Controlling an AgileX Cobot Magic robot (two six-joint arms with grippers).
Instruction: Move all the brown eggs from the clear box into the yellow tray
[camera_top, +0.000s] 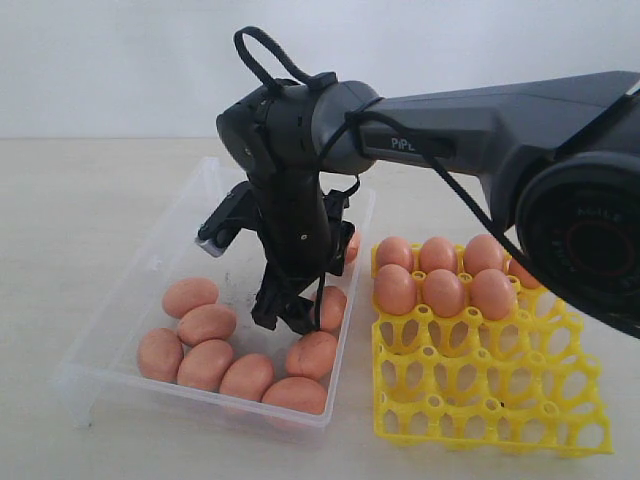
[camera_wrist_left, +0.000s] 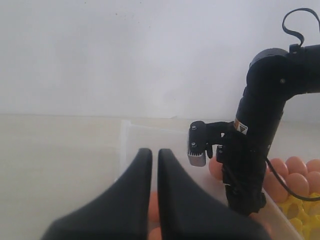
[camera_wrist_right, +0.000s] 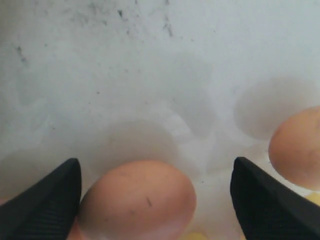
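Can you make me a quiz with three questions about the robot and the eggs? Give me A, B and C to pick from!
1. What colour is the egg tray? A) blue B) yellow C) red
2. Where is the right gripper? A) over the tray B) behind the tray C) inside the clear box
3. How is the right gripper? A) open B) shut tight C) hidden from every camera

Answers:
1 B: the tray is bright yellow.
2 C: it reaches down among the eggs in the box.
3 A: its fingers stand wide apart, with an egg between them.
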